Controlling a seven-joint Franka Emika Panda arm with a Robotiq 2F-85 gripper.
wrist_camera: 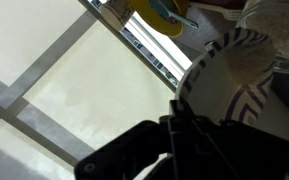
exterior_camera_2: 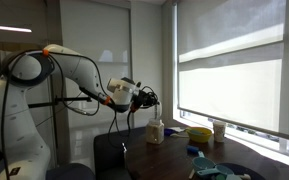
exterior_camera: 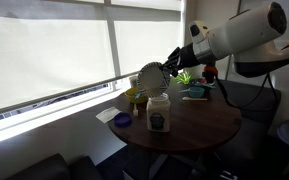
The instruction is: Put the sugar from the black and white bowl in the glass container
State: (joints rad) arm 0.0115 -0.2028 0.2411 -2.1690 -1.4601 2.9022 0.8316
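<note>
My gripper is shut on the rim of the black and white bowl and holds it tilted on edge in the air, just above and slightly behind the glass container. The glass container is a clear jar with a pale top and a dark label, standing on the round wooden table. In the wrist view the bowl shows a pale inside and a dark patterned rim, with the gripper clamped on its edge. In an exterior view the gripper hangs above the jar.
A small blue dish and a white napkin lie near the table edge. A yellow bowl, a green plant and teal measuring cups sit behind the jar. The window is close behind the table.
</note>
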